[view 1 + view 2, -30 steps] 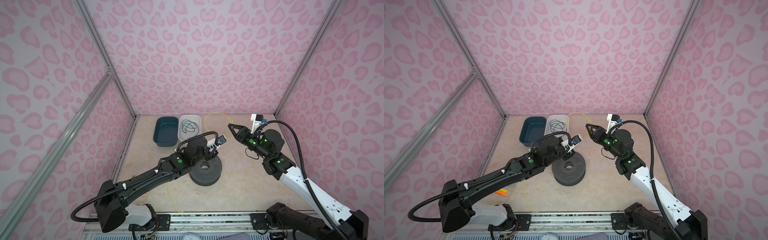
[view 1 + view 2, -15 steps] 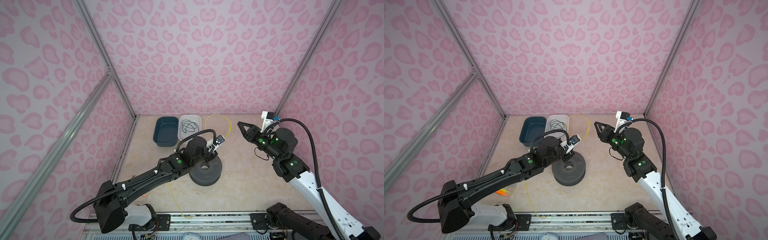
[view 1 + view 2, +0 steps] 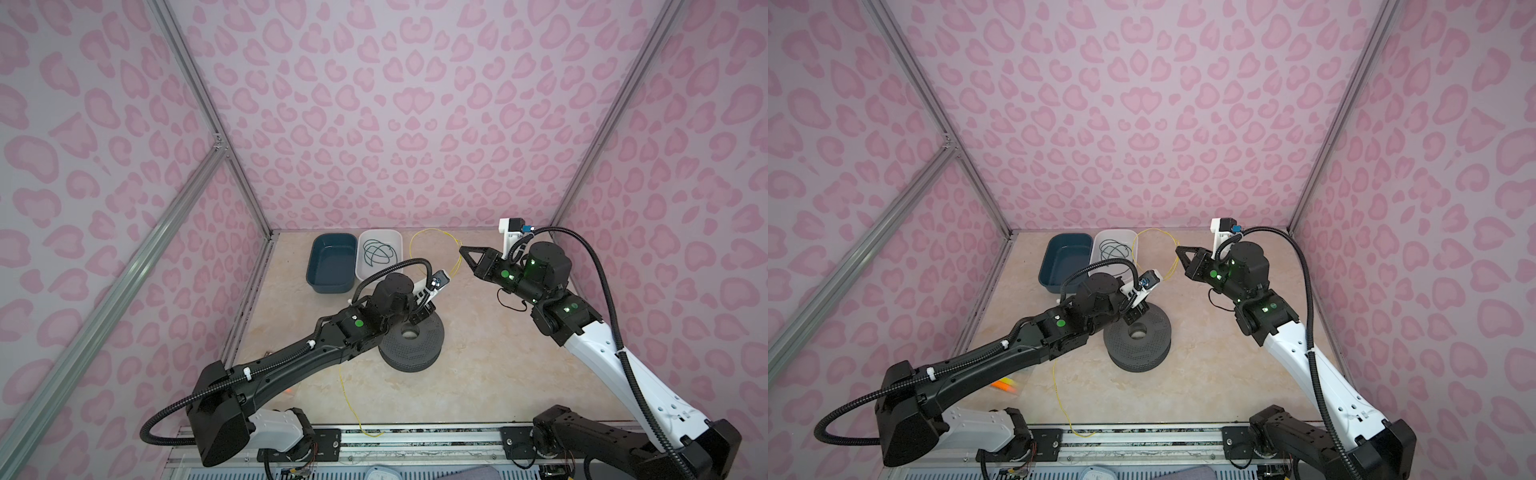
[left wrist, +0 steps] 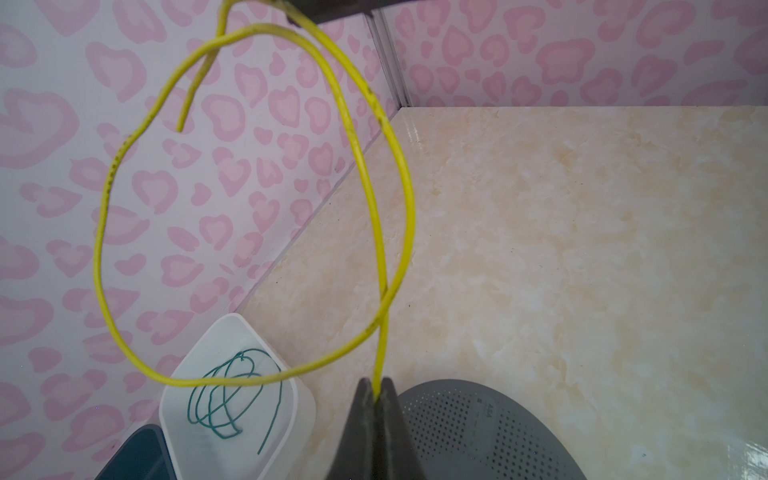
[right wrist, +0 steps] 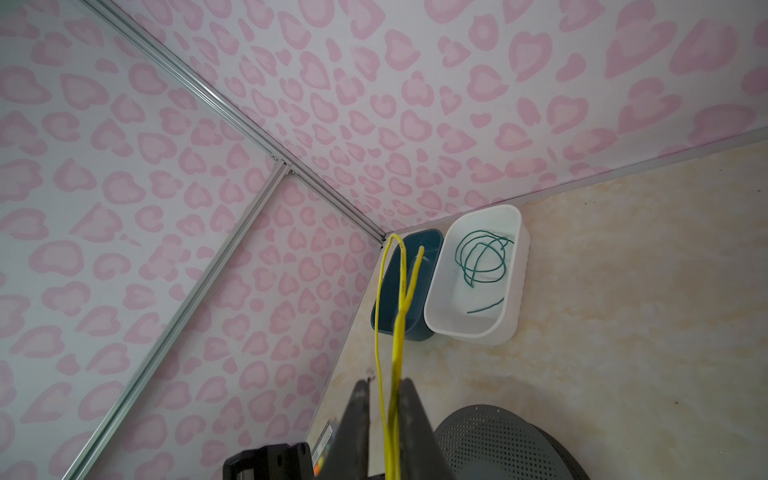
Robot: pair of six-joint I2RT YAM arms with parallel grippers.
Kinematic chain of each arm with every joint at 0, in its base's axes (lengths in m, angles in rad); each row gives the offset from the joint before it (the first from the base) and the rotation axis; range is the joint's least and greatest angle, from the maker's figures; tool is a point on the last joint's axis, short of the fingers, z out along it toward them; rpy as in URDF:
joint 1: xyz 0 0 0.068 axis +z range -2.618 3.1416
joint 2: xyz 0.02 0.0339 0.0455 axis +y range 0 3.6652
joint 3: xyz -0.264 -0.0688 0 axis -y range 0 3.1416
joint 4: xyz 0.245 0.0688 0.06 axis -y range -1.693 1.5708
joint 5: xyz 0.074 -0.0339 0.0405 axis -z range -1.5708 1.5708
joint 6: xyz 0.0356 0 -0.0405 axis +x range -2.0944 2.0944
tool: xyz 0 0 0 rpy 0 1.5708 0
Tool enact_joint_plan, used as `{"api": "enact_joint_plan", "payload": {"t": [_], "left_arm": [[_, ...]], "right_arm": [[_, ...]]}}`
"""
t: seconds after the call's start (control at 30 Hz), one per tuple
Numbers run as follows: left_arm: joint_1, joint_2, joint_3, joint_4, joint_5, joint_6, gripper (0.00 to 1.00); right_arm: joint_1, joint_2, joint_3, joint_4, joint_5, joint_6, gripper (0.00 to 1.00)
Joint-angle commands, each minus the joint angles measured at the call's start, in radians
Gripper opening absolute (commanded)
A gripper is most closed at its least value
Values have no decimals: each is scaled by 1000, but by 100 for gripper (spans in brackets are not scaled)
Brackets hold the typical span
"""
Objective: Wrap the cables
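Note:
The yellow cable (image 3: 432,230) rises in a loop between both grippers, and its tail (image 3: 344,390) runs across the floor to the front rail. My left gripper (image 4: 376,384) is shut on one strand just above the grey perforated spool (image 3: 415,345). My right gripper (image 3: 461,248) hangs to the right of the loop, its jaws closed in on two yellow strands (image 5: 397,332). The green cable (image 3: 376,253) lies coiled in the white bin (image 3: 397,239) at the back.
An empty dark blue bin (image 3: 332,266) stands beside the white bin (image 3: 1100,241) against the back wall. An orange object (image 3: 1005,386) lies on the floor under the left arm. Pink patterned walls enclose the floor on three sides.
My right gripper was open a second ago and has closed on the loop, after drifting right and coming back. The cable's tail has slid toward the front rail. The left arm held still.

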Motion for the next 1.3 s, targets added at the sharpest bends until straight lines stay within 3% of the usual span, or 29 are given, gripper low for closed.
{"api": "enact_joint_plan", "payload": {"t": [0.0,0.07,0.6,0.97,1.27], "left_arm": [[0,-2,4,2,7,4,4],[0,1,3,1,6,6,4],[-2,63,30,-44,-50,-1,4],[-73,77,26,-155,-83,44,4],[-115,83,25,-209,-118,59,4]], "right_arm": [[7,9,6,37,-30,-5,5],[8,7,5,40,-32,-7,0],[28,-24,15,80,12,-22,0],[-35,88,139,202,124,3,0],[-93,177,224,243,54,80,0]]}}
